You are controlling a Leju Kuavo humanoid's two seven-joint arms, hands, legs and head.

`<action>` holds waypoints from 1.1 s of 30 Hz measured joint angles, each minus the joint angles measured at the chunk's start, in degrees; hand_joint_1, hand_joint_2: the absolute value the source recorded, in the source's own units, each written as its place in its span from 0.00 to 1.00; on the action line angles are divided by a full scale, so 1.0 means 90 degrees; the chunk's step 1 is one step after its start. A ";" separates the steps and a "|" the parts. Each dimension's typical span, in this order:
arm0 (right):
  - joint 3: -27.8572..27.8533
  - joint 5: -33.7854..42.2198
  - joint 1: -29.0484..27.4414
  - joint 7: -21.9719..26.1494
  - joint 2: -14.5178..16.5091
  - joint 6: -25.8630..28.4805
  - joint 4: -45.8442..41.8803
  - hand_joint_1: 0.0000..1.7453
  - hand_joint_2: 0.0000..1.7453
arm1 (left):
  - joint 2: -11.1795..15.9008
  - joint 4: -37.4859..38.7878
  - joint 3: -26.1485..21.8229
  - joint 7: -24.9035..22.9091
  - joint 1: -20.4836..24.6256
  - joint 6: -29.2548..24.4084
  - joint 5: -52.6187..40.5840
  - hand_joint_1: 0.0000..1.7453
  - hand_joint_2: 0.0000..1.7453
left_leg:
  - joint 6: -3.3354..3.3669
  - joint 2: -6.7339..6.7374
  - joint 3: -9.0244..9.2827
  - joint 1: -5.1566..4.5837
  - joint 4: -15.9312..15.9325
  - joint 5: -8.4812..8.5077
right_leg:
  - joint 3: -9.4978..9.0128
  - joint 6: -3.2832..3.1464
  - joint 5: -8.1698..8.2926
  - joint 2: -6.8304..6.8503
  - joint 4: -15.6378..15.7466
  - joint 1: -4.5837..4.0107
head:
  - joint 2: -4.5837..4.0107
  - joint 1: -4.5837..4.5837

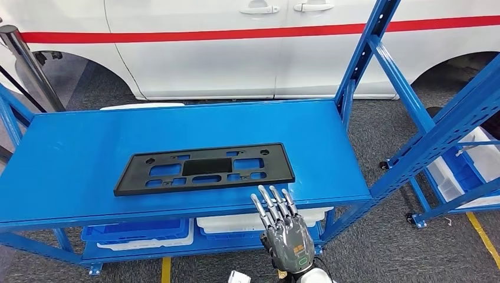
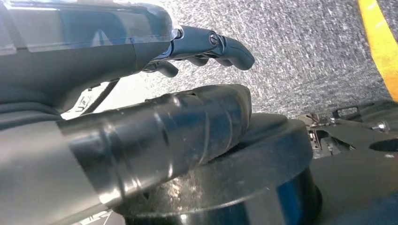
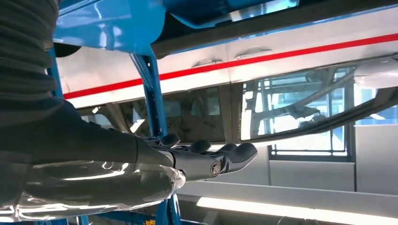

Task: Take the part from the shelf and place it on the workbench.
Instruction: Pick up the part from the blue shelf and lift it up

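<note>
A flat black plastic part (image 1: 203,168) with several cut-outs lies lengthwise on the blue top surface (image 1: 82,141) of a metal rack, near its front edge. My right hand (image 1: 283,227) is raised just in front of that edge, below the part's right front corner, fingers stretched out and apart, holding nothing and not touching the part. In the right wrist view the same hand (image 3: 197,159) reaches out with straight fingers under the blue frame. My left hand (image 2: 94,61) hangs over the grey floor, fingers (image 2: 220,44) loosely bent, nothing in it.
A white car (image 1: 236,53) with a red stripe stands right behind the rack. A slanted blue upright (image 1: 362,65) rises at the surface's right rear corner, and another blue rack (image 1: 460,118) stands further right. Blue bins (image 1: 141,231) and a white tray (image 1: 236,223) sit on the lower level.
</note>
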State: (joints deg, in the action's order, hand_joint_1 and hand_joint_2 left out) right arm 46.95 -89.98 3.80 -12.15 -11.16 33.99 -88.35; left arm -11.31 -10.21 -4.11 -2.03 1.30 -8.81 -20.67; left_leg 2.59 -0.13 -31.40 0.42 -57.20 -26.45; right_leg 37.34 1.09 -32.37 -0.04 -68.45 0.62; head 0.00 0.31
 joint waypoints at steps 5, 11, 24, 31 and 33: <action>-0.0130 0.0047 -0.0034 0.0126 0.0076 -0.0067 0.0067 0.00 1.00 | -0.0004 0.0000 0.0000 0.0001 -0.0001 -0.0010 -0.0009 0.00 0.00 | -0.0012 -0.0015 0.0005 -0.0011 -0.0043 -0.0026 | -0.0005 -0.0004 0.0329 0.0001 0.0046 0.0018 | 0.0000 -0.0001; -0.0242 0.0036 0.0017 0.0174 0.0234 -0.0185 0.0153 0.00 1.00 | -0.0024 0.0000 0.0000 0.0032 0.0008 -0.0029 -0.0042 0.00 0.00 | -0.0182 -0.0021 -0.0018 -0.0041 -0.0096 -0.0085 | -0.0458 -0.0151 0.0625 -0.0008 0.1057 -0.0027 | 0.0000 -0.0004; -0.0274 0.0019 0.0092 0.0233 0.0383 -0.0239 0.0282 0.00 1.00 | -0.0021 0.0000 -0.0005 0.0043 0.0016 -0.0007 -0.0041 0.00 0.00 | -0.0166 -0.0015 -0.0040 -0.0057 -0.0062 -0.0157 | -0.0539 -0.0171 0.0580 -0.0001 0.1089 -0.0030 | 0.0000 -0.0012; -0.0280 0.0017 0.0159 0.0256 0.0404 -0.0245 0.0321 0.00 1.00 | -0.0028 0.0000 -0.0007 0.0041 -0.0002 -0.0005 -0.0055 0.00 0.00 | 0.0053 -0.0016 0.0216 -0.0036 0.0044 -0.0108 | -0.0038 0.0070 -0.0049 0.0002 -0.0143 0.0012 | 0.0000 0.0001; -0.0280 0.0017 0.0156 0.0257 0.0402 -0.0246 0.0350 0.00 1.00 | -0.0028 0.0000 -0.0007 0.0033 -0.0003 -0.0002 -0.0054 0.00 0.00 | 0.0054 -0.0020 0.0243 -0.0037 0.0040 -0.0154 | 0.0304 0.0105 -0.0151 0.0003 -0.0612 0.0023 | 0.0000 0.0001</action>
State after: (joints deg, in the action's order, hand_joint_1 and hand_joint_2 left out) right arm 44.44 -89.83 5.20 -9.84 -7.54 31.78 -85.20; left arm -11.56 -10.21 -4.17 -1.73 1.28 -8.83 -21.16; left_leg 3.08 -0.31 -29.21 0.09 -56.84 -27.83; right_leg 40.07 2.03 -33.73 -0.01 -73.96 0.83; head 0.00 0.32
